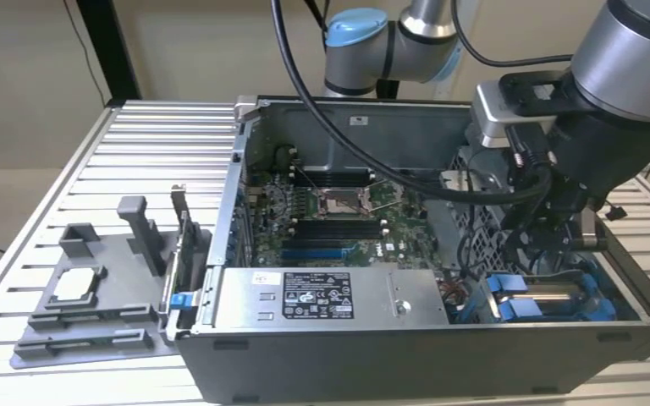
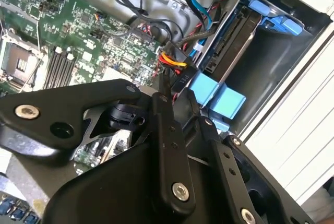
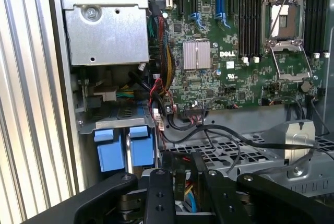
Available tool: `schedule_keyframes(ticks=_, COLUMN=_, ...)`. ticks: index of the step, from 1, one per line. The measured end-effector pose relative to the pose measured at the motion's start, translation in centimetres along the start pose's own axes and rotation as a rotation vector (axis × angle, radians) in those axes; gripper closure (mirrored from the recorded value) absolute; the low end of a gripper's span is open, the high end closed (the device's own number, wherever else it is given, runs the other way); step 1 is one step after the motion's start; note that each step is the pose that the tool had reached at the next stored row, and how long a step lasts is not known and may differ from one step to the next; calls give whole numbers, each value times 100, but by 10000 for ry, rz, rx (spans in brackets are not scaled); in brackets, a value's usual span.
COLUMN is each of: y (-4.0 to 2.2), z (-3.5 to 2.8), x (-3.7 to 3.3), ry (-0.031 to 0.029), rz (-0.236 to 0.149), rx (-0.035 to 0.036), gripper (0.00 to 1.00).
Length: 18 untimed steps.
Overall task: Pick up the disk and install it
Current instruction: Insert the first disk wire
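Note:
The disk (image 1: 551,300) lies in the drive bay at the near corner of the open computer case, on the exterior view's right, its blue carrier frame around it. Both wrist views show the disk (image 2: 229,46) (image 3: 112,110) seated in the bay, with two blue tabs (image 3: 122,148) at its end. My gripper (image 2: 176,101) (image 3: 180,171) hovers just above and beside the bay. Its black fingers (image 3: 159,192) stand a little apart, open, with only cables visible between them.
The case (image 1: 415,355) stands on a slatted aluminium table (image 1: 133,169). Inside are the green motherboard (image 1: 337,211), a grey power-supply box (image 1: 302,296) and loose cables (image 3: 167,104) next to the bay. A grey fixture (image 1: 88,296) holding a small silver chip sits to the exterior view's left.

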<state>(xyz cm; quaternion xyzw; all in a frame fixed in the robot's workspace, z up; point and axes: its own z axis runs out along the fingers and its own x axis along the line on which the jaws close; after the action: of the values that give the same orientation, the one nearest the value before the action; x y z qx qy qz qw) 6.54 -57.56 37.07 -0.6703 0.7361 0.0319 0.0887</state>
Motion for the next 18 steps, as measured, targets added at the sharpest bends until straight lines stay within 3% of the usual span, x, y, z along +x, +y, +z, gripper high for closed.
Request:
schedule_keyframes(ticks=1, y=0, z=0, x=0, ry=0, rz=0, rx=0, gripper=100)
schedule_keyframes(ticks=18, y=0, z=-2, x=0, ry=8, rz=0, rx=-5, gripper=100)
